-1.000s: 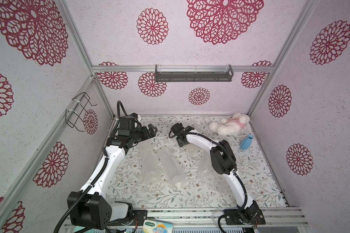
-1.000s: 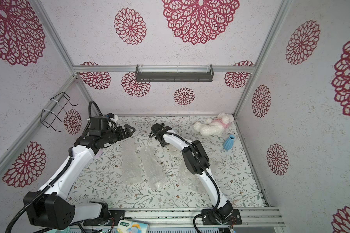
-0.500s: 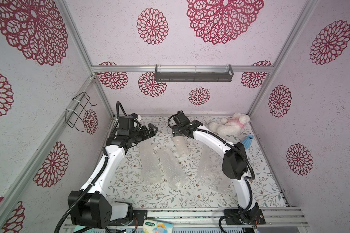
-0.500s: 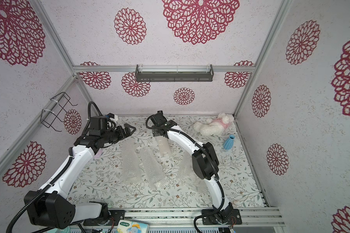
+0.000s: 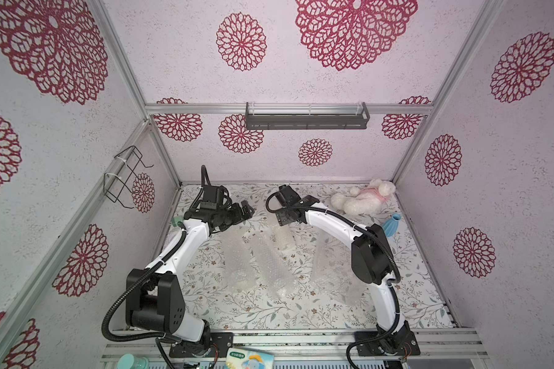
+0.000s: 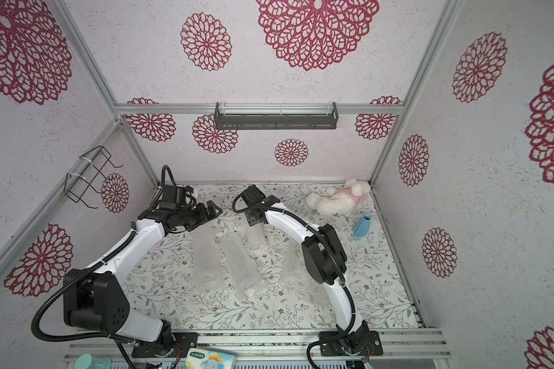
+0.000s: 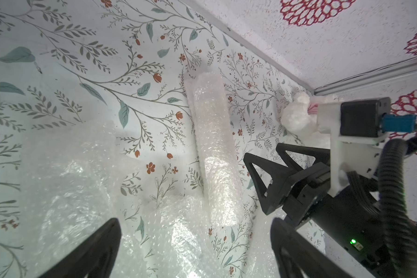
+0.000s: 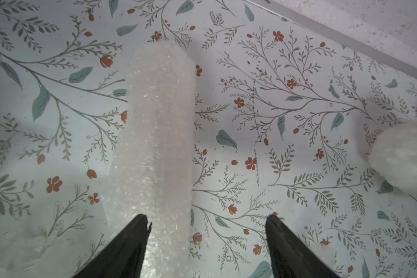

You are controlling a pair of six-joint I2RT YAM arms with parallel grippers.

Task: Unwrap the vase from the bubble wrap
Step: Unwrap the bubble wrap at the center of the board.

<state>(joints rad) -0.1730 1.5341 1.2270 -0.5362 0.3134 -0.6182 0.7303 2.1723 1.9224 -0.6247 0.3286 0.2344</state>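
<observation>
While both arms hover over the worktop's (image 5: pixel 413 281) rear, I see the left gripper (image 5: pixel 247 208) wide and empty. The right gripper (image 8: pixel 207 216) is open and empty above a bubble wrap (image 8: pixel 159 120) roll; more wrap lies mid-worktop. The vase (image 5: pixel 391 225) sits bare near the right edge.

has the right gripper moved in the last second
Yes. In a top view the right gripper has shifted toward the back wall and now hangs above a bubble wrap roll.

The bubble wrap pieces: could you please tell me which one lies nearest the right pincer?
The slim rolled tube farthest back, right beneath the right pincer; the other sheets lie looser and nearer the front.
</observation>
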